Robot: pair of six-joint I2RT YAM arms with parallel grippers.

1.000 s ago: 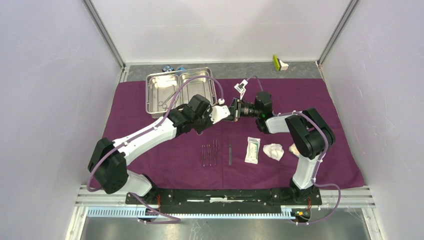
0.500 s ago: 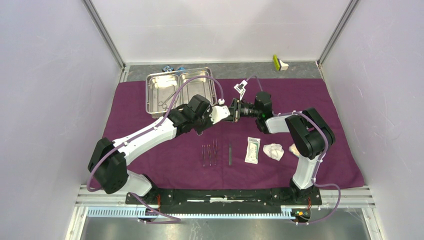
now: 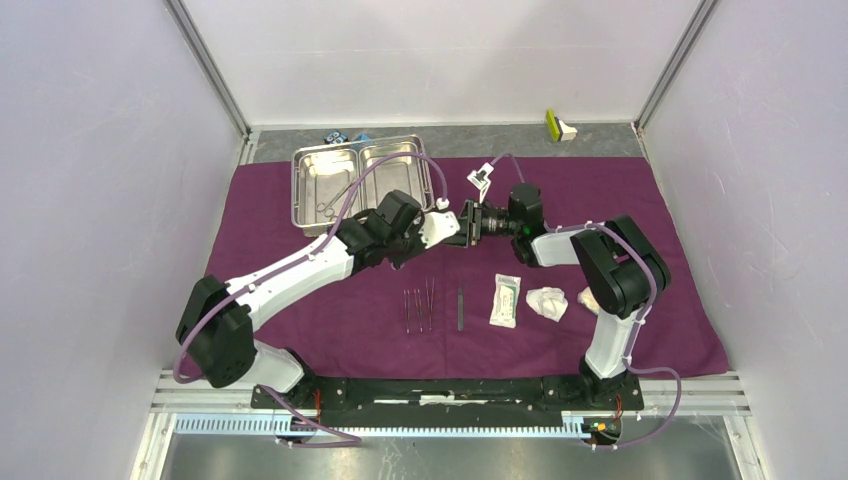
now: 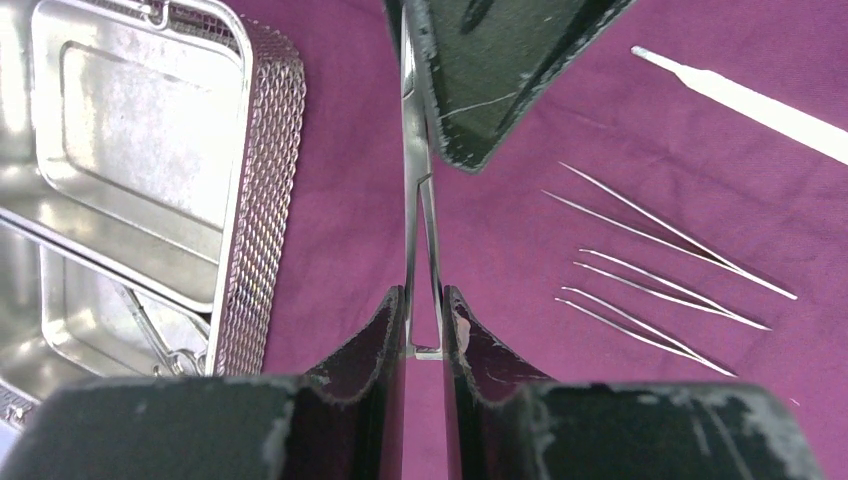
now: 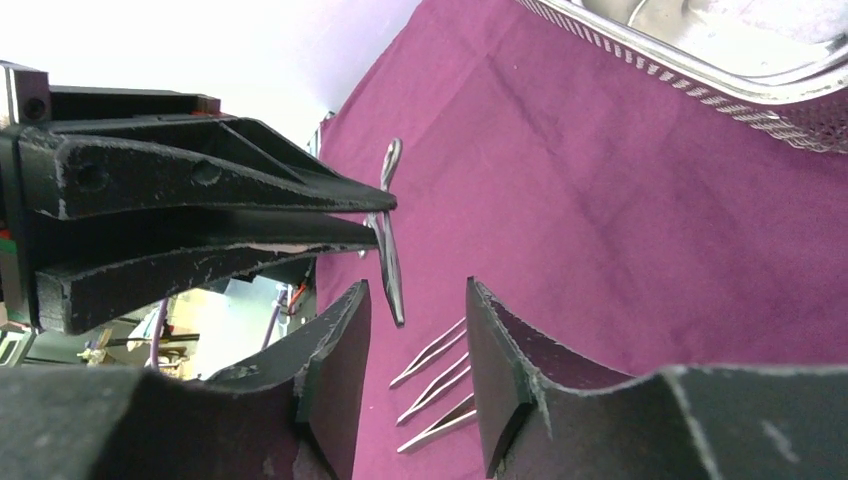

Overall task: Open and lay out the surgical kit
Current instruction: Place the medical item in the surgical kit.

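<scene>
My left gripper (image 4: 425,295) is shut on a slim metal forceps (image 4: 412,170), held in the air above the purple cloth wrap (image 3: 300,330). The right gripper (image 5: 415,290) faces it with its fingers apart on either side of the forceps tip (image 5: 398,300), not touching it. In the top view the two grippers (image 3: 447,228) (image 3: 465,222) meet mid-cloth. Three tweezers (image 3: 420,305), a flat metal handle (image 3: 460,306), the white sealed packet (image 3: 505,300) and gauze wads (image 3: 547,302) lie in a row near the front. The steel tray (image 3: 300,185) at back left holds another forceps (image 3: 330,205).
A small blue block (image 3: 362,137) and a black-and-blue object (image 3: 335,137) sit behind the tray on the grey table. A yellow-green item (image 3: 556,125) lies at the back right. The tray's mesh wall (image 4: 265,200) is just left of my left gripper. Walls enclose three sides.
The right gripper has opened and let go of the forceps tip. The left gripper keeps its hold, and both arms have barely moved.
</scene>
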